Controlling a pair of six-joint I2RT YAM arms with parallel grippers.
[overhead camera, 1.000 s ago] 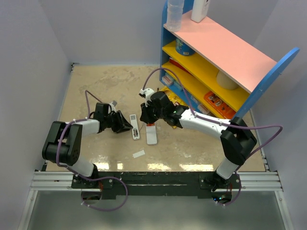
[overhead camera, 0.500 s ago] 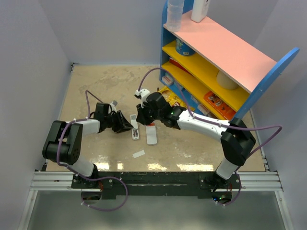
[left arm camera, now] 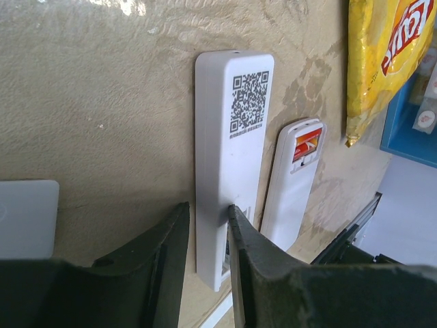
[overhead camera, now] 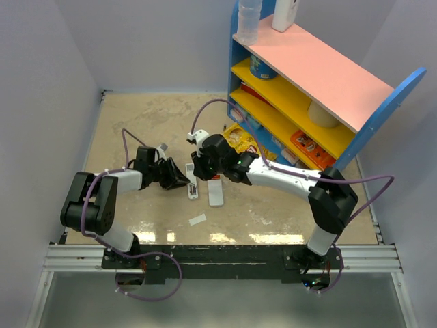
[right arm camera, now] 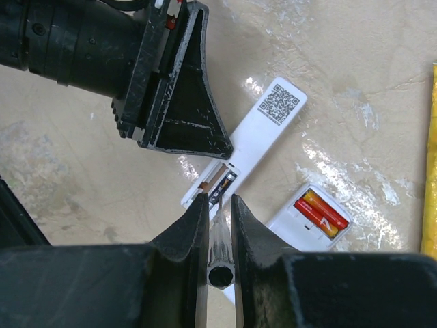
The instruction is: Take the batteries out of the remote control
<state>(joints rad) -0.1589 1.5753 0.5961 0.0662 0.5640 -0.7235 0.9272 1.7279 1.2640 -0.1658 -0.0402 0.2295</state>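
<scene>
Batteries (right arm camera: 321, 210), prob. light & slick, lie in open bay of remote control (left arm camera: 290, 198) on tabletop (right arm camera: 382, 82), centre of right-wrist view, best levered at an end; R hand (right arm camera: 218, 199) clamped on grey stick (right arm camera: 219, 229), L hand (left arm camera: 207, 212) on that remote.

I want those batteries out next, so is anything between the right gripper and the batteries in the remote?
Nothing visible does. The batteries lie uncovered in the remote control's open compartment, just beside the right gripper, which is shut on a thin grey stick.
</scene>
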